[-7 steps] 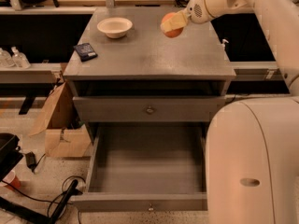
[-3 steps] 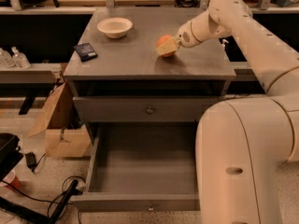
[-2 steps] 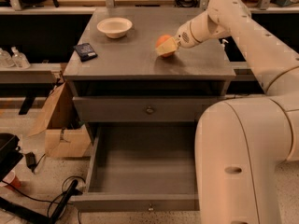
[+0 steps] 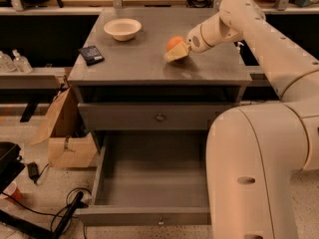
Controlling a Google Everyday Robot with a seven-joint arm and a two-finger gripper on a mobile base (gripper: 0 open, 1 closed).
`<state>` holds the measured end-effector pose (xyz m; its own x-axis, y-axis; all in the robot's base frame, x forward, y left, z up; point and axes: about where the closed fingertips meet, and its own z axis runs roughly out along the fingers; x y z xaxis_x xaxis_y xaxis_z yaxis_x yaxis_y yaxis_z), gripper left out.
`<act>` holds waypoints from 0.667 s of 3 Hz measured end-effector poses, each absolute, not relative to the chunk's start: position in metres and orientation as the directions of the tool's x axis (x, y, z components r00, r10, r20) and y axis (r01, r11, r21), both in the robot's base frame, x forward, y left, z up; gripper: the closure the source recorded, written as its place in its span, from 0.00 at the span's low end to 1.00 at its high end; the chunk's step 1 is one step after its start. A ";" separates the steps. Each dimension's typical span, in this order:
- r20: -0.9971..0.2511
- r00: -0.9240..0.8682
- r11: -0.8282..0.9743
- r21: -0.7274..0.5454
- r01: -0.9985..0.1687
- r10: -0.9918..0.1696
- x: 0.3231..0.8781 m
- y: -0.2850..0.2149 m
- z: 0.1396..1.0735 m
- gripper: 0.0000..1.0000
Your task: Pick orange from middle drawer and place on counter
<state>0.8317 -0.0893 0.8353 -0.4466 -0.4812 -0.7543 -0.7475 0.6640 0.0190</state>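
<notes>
The orange (image 4: 174,43) is at the right middle of the dark grey counter (image 4: 134,61), at or just above its surface. My gripper (image 4: 177,51) reaches in from the right and is open at the orange, with one cream finger (image 4: 176,55) in front of the fruit. The middle drawer (image 4: 149,176) is pulled out below, low in the view, and its box holds nothing that I can see.
A cream bowl (image 4: 122,29) and a small dark flat object (image 4: 91,54) are on the counter's left side. A shut drawer front with a round knob (image 4: 159,117) is above the open drawer. A cardboard box (image 4: 65,136) and cables lie at the left. My pale body (image 4: 259,173) fills the right.
The gripper has brought the orange down and forward from above the counter's back right to its right middle. Over the last second it has hardly moved.
</notes>
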 end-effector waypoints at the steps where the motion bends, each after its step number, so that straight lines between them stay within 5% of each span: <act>1: -0.753 -0.447 0.663 0.021 -0.749 -0.482 0.832 -0.088 0.834 0.00; 2: -0.752 -0.444 0.658 0.018 -0.753 -0.488 0.831 -0.087 0.837 0.00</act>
<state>0.8312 -0.0866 0.8372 -0.4437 -0.4875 -0.7520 -0.7531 0.6576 0.0180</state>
